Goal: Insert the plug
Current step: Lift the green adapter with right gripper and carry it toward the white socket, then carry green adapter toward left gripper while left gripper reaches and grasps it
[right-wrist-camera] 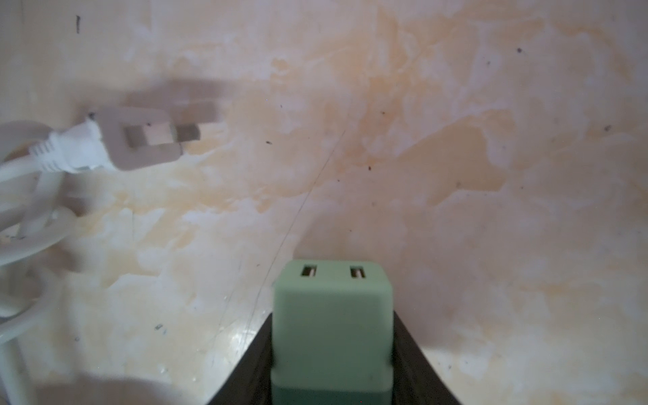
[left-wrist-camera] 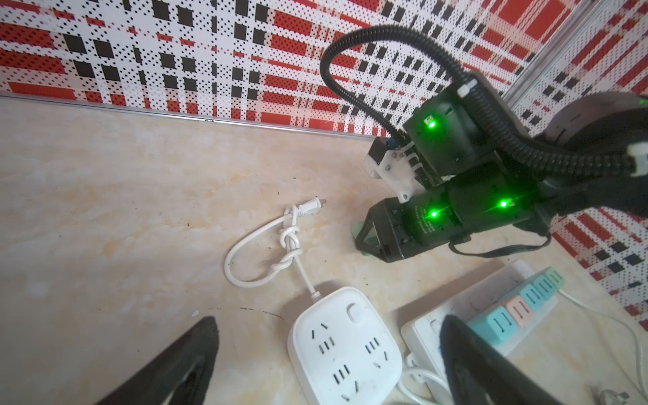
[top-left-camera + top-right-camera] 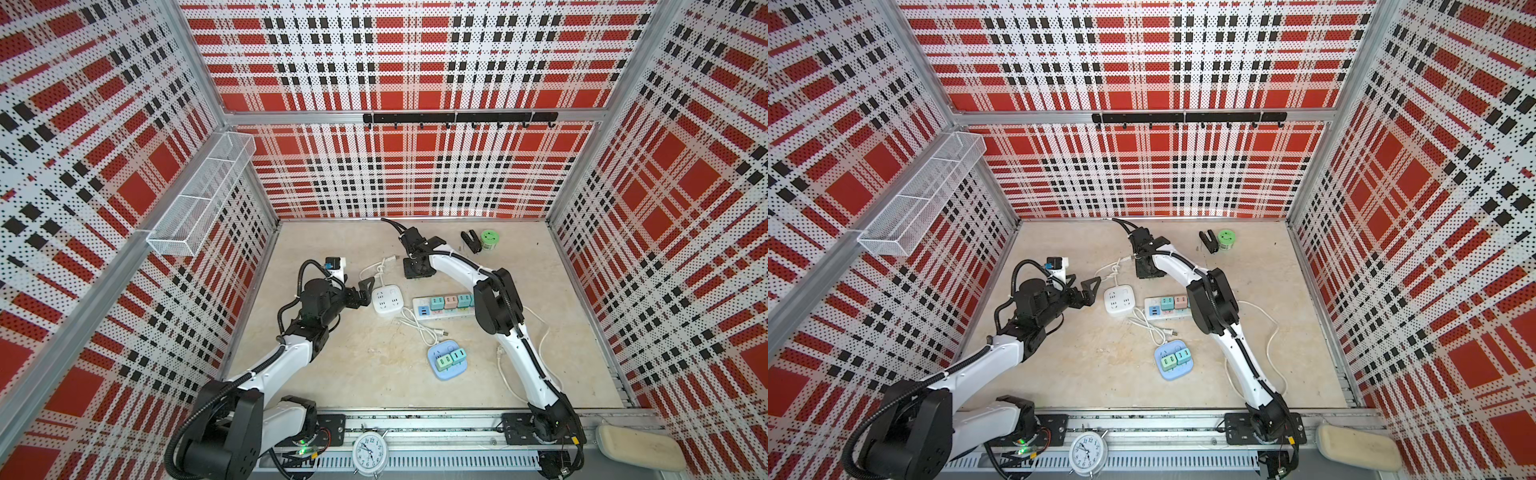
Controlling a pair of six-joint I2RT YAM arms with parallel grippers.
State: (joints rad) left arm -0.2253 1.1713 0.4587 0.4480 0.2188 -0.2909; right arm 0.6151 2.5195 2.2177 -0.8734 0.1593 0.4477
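The left end effector hovers with its fingers wide apart, just left of the white socket cube on the worktop. Behind the cube, the right end effector points down, clamped on the green plug, near the cube's loose cord plug. Further right lies the power strip, carrying pastel plugs.
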